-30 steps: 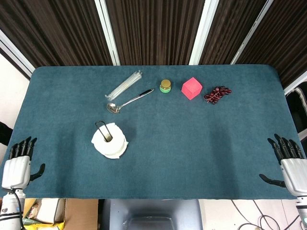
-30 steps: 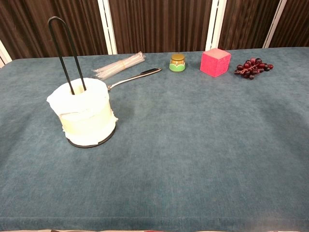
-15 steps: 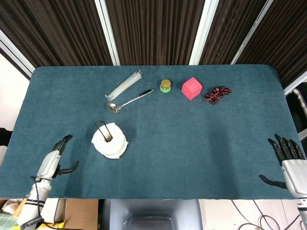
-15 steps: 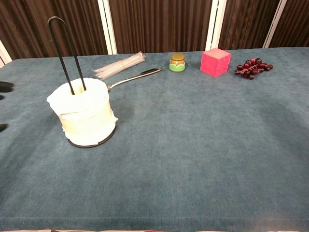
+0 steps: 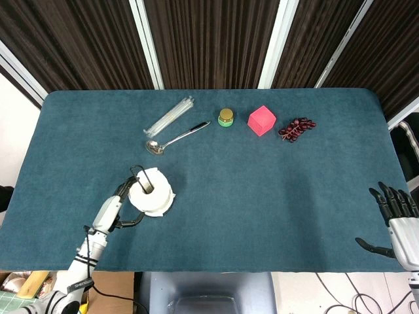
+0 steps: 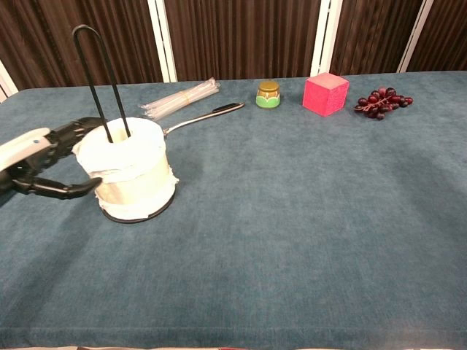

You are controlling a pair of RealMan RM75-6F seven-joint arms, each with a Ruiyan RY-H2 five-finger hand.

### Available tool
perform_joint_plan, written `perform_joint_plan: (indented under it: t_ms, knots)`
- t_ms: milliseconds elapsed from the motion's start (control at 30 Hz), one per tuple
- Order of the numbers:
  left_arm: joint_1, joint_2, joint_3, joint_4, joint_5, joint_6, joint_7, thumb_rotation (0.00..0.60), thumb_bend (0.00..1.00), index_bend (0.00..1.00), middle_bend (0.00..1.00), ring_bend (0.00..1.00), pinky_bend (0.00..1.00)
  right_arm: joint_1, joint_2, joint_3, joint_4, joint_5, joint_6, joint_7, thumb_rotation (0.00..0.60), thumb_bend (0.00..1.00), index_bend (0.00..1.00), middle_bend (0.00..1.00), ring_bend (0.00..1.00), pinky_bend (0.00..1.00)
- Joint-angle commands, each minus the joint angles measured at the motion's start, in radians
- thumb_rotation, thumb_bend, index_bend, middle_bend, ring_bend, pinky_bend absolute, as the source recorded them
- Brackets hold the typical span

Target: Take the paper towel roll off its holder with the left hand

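Note:
The white paper towel roll (image 5: 152,195) (image 6: 135,170) stands on its black wire holder (image 6: 97,76), whose tall loop rises through the roll's core. My left hand (image 5: 118,205) (image 6: 45,158) is at the roll's left side, fingers spread around it, with its thumb about halfway up the side and fingertips up by the top rim. Whether it touches the paper I cannot tell. My right hand (image 5: 397,222) stays open at the table's near right corner, far from the roll.
Along the back lie a packet of clear straws (image 5: 169,116), a metal ladle (image 5: 175,138), a small green jar (image 5: 226,118), a pink cube (image 5: 261,120) and dark grapes (image 5: 296,128). The teal table edge (image 5: 209,269) runs close below my right hand.
My left hand has swung from the near left corner rightward and forward up to the roll's left side. The right hand has barely shifted. The roll has not moved.

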Motion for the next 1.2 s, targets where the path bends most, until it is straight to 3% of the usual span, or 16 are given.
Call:
perform_joint_plan:
  t_ms: [33, 467, 567, 700, 800, 1000, 1200]
  knots:
    - [-0.022, -0.036, -0.004, 0.034, 0.002, -0.008, -0.041, 0.6, 0.36, 0.0, 0.0, 0.0, 0.01, -0.002, 0.002, 0.0, 0.0, -0.003, 0.004, 0.006, 0.6, 0.12, 0.0, 0.0, 0.0, 0.09]
    - [-0.06, -0.126, -0.016, 0.117, -0.015, -0.003, -0.189, 0.6, 0.34, 0.0, 0.0, 0.0, 0.03, -0.006, 0.004, 0.006, 0.002, -0.005, 0.016, 0.03, 0.6, 0.12, 0.0, 0.0, 0.0, 0.09]
    - [-0.049, -0.16, -0.027, 0.142, -0.022, 0.042, -0.202, 0.6, 0.34, 0.05, 0.1, 0.02, 0.18, -0.005, 0.004, 0.006, 0.003, -0.006, 0.013, 0.032, 0.6, 0.12, 0.0, 0.0, 0.0, 0.09]
    - [-0.038, -0.203, -0.039, 0.194, -0.014, 0.112, -0.207, 0.6, 0.34, 0.24, 0.29, 0.2, 0.41, -0.005, 0.002, 0.006, 0.004, -0.005, 0.011, 0.027, 0.6, 0.12, 0.0, 0.0, 0.0, 0.09]
    - [-0.036, -0.223, -0.038, 0.228, 0.001, 0.151, -0.2, 0.6, 0.34, 0.33, 0.36, 0.28, 0.5, -0.004, 0.001, 0.005, 0.004, -0.005, 0.008, 0.026, 0.6, 0.12, 0.0, 0.0, 0.0, 0.09]
    - [-0.039, -0.21, -0.043, 0.226, 0.016, 0.188, -0.189, 0.6, 0.34, 0.39, 0.39, 0.32, 0.54, -0.003, 0.0, 0.004, 0.003, -0.004, 0.003, 0.022, 0.6, 0.12, 0.0, 0.0, 0.0, 0.09]
    - [-0.073, -0.09, -0.103, 0.098, 0.045, 0.228, -0.114, 0.6, 0.34, 0.39, 0.38, 0.31, 0.55, -0.003, 0.001, 0.005, 0.001, -0.002, 0.002, 0.023, 0.6, 0.12, 0.0, 0.0, 0.0, 0.09]
